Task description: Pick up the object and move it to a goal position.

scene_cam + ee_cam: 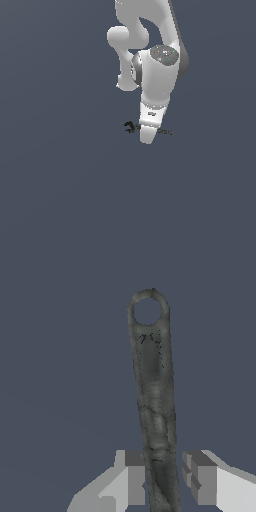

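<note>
Plain grey worktop (60, 200). Wrench (152, 386) lies flat under the hand (164, 478), handle between parted fingers (134, 476); small gap each side, no grip yet. Straddling for a grasp, probably.

Slim grey wrench (154, 401) between jaws

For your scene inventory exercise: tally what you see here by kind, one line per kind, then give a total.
Wrench: 1
Robot arm: 1
Gripper fingers: 2
Total: 4
</note>
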